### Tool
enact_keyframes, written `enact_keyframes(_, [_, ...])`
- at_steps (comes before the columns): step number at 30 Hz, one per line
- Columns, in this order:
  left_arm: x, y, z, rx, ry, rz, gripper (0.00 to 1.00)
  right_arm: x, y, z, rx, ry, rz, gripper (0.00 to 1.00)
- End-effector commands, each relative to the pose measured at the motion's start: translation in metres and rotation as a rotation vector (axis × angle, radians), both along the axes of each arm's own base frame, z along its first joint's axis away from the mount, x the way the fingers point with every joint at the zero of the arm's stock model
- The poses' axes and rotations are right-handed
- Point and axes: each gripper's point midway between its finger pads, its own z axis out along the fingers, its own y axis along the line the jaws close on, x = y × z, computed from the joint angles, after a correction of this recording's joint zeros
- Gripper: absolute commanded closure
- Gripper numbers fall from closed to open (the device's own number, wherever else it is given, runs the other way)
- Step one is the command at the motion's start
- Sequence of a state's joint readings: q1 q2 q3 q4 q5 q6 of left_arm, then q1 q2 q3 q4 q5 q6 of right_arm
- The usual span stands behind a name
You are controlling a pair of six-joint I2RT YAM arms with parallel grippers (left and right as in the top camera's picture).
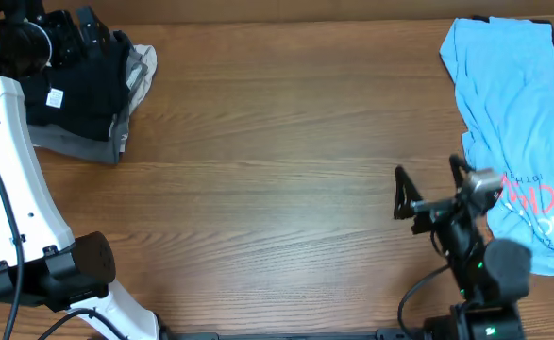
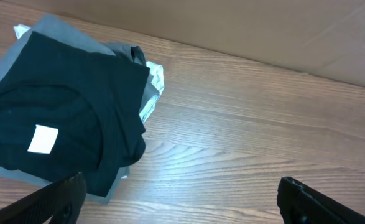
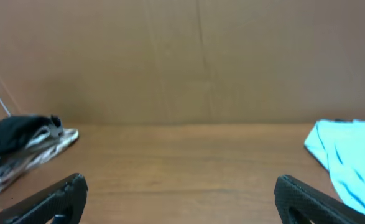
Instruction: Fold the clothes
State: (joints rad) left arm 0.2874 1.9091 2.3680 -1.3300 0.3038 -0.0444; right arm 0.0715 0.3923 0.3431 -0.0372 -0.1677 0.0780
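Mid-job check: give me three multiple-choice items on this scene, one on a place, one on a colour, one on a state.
1. Where on the table does the light blue T-shirt lie? A far left; B centre; C right side.
2. The label on the black T-shirt is: A red; B white; C yellow.
3. The right hand is: A open, empty; B shut on cloth; C out of view.
Answers: 1 C, it lies along the right edge overhead; 2 B, a white patch in the left wrist view; 3 A, it stands wide with nothing in it.
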Motion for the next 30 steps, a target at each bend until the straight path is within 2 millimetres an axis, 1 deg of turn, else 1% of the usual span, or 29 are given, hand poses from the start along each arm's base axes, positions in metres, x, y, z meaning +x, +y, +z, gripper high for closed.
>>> enact_keyframes(1, [0.001,-0.001,0.0,0.015,-0.003,-0.019,0.0,-0.009,-0.006,-0.036,0.004,-0.014,-0.024,0.0])
enact_keyframes(5, [0.001,-0.001,0.0,0.015,-0.003,-0.018,0.0,-0.013,-0.013,-0.059,0.003,-0.017,-0.063,0.0])
enact_keyframes(10, [0.001,-0.001,0.0,0.015,-0.003,-0.018,0.0,-0.016,-0.016,-0.078,0.004,-0.027,-0.079,0.0])
enact_keyframes(13, [0.001,-0.001,0.0,0.015,-0.003,-0.019,0.0,-0.019,-0.014,-0.087,0.002,0.004,-0.068,0.0])
enact_keyframes(16, [0.001,-0.001,0.0,0.015,-0.003,-0.019,0.0,-0.02,-0.015,-0.081,0.004,-0.022,-0.073,0.0])
enact_keyframes(30, [0.001,-0.001,0.0,0.015,-0.003,-0.018,0.0,-0.02,-0.016,-0.082,0.004,-0.021,-0.076,0.0])
